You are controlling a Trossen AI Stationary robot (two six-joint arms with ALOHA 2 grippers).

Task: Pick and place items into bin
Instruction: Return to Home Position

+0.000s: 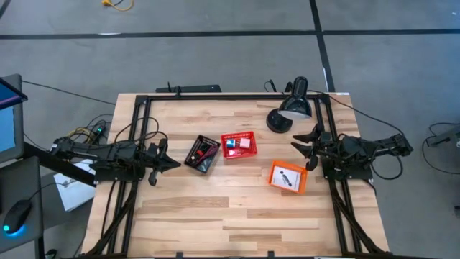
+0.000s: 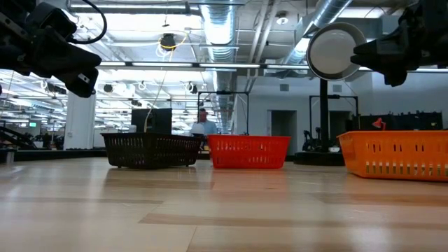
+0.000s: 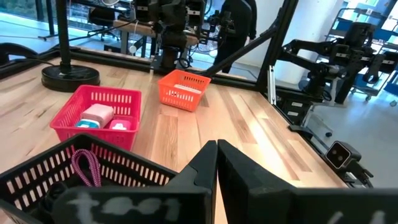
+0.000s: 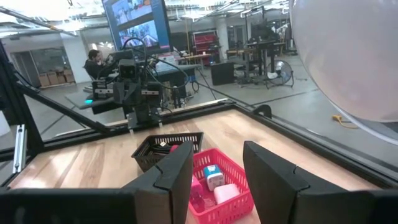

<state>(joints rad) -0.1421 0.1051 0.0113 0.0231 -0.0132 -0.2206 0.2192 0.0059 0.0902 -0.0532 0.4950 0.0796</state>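
**Bins Filled, Arms Due Home**

The white card box point(image 1: 289, 178) lies in the orange plastic bin point(image 1: 274, 175), pink blocks point(image 1: 244, 143) in the red plastic bin point(image 1: 238, 135), and a maroon cord point(image 3: 84, 167) in the black mesh bin point(image 1: 190, 155). The left gripper point(image 1: 171, 164), fingers together, and the right gripper point(image 1: 303, 150), fingers apart beside the black desk lamp point(image 1: 291, 109), hang empty at opposite sides of the wooden bench point(image 1: 215, 216). The retreat home looks unobstructed.
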